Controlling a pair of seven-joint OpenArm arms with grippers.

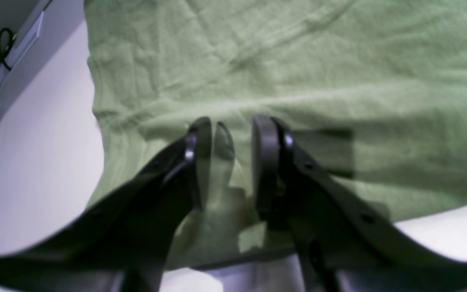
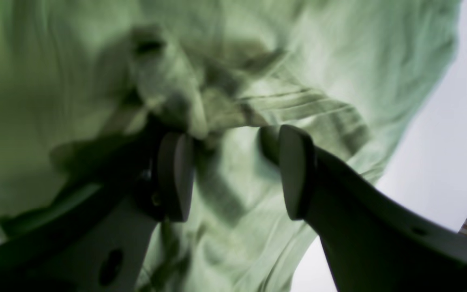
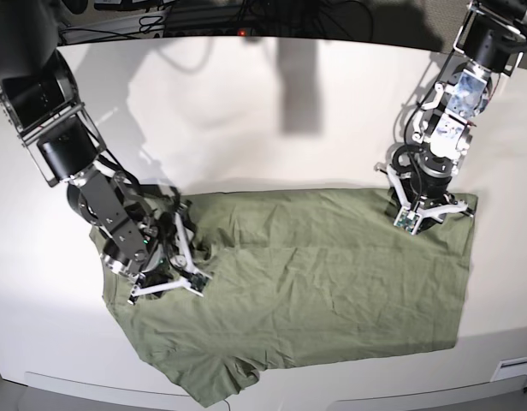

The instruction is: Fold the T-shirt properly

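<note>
The sage-green T-shirt (image 3: 315, 274) lies spread and wrinkled on the white table (image 3: 246, 111). My left gripper (image 3: 415, 214) stands on the shirt's far right corner. In the left wrist view the gripper (image 1: 231, 125) is open with a narrow gap, fingertips down on flat cloth (image 1: 298, 61). My right gripper (image 3: 180, 257) is at the shirt's left end. In the right wrist view it (image 2: 233, 134) is wide open over bunched, folded fabric (image 2: 339, 52), with nothing held between the fingers. The white print is not visible.
Cables (image 3: 246, 13) run along the table's back edge. A black cable (image 1: 2, 44) hangs beside the table edge in the left wrist view. The table's front edge (image 3: 92, 385) runs just below the shirt's lower sleeve (image 3: 221, 385).
</note>
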